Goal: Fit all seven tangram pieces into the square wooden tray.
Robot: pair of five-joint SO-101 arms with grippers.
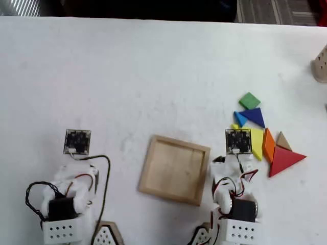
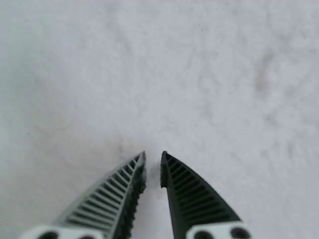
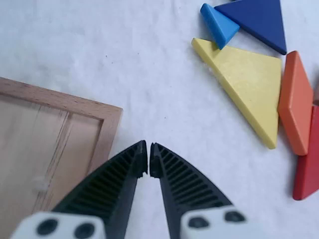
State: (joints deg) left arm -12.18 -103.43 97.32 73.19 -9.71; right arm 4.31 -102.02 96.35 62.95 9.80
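The square wooden tray [image 1: 145, 168] lies empty between the two arms. To its right lie the loose pieces: a green square [image 1: 249, 100], a dark blue triangle [image 1: 254, 117], a small light blue triangle [image 1: 239, 118], a yellow triangle [image 1: 257, 141], an orange parallelogram [image 1: 268, 145], a tan triangle [image 1: 282, 141] and a red triangle [image 1: 285, 160]. My right gripper [image 3: 148, 160] is shut and holds nothing, just off the tray's corner [image 3: 107, 115], short of the yellow triangle [image 3: 249, 84]. Over bare white table, left of the tray, my left gripper [image 2: 153, 167] is shut and holds nothing.
A pale wooden object [image 1: 320, 64] stands at the table's right edge. Both arm bases [image 1: 64, 214] [image 1: 237, 217] sit at the near edge, with black cables looping beside them. The white table stretches bare to the far edge.
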